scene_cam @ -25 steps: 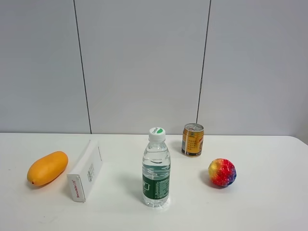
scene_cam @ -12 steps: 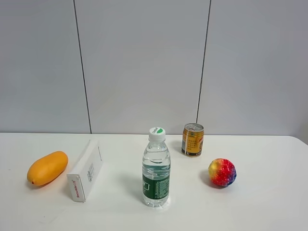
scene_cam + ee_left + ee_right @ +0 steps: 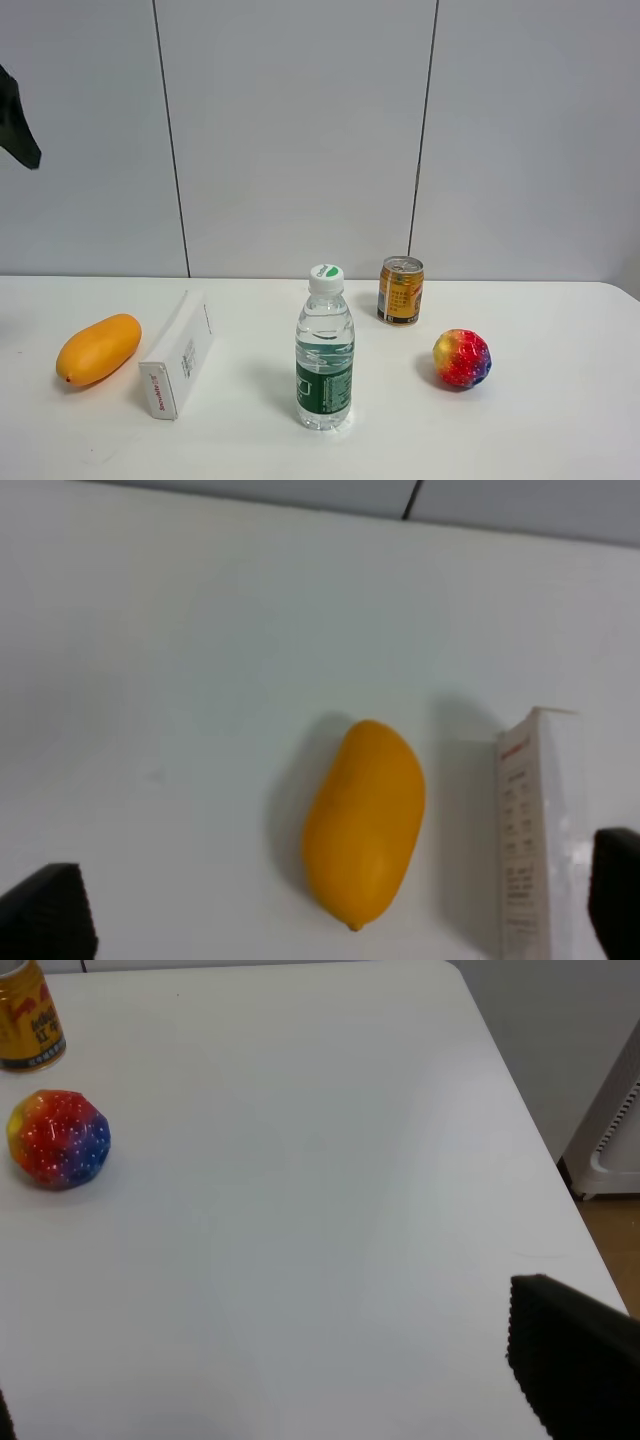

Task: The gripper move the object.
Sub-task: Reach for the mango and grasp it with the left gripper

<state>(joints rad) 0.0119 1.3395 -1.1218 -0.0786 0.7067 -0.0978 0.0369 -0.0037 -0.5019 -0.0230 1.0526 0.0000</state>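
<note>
**Open and empty on both sides**

My left gripper (image 3: 330, 910) hangs above the white table (image 3: 150, 630) with its two black fingers (image 3: 45, 915) spread wide, and I hold nothing in it. Down between those fingers lies the smooth, oval, orange-yellow mango-shaped fruit (image 3: 365, 823), flat on the tabletop. I am not touching it. Just beside the fruit, with a narrow gap between them, lies a white rectangular cardboard box (image 3: 530, 830) with small print on its side.

In the high view the fruit sits at the far left of the table, with the box next to it toward the middle. A black part of my left arm (image 3: 18, 120) shows at the left edge, well above the fruit.

A clear plastic water bottle (image 3: 325, 350) with a green label and a white cap stands upright near the middle. Behind it to the right stands a golden metal can (image 3: 400, 290). A red-yellow-blue ball (image 3: 461, 358) rests near the can, toward the front.

My right gripper (image 3: 265, 1380) is also spread wide and empty over the right end of the table, well apart from the ball and the can.
</note>
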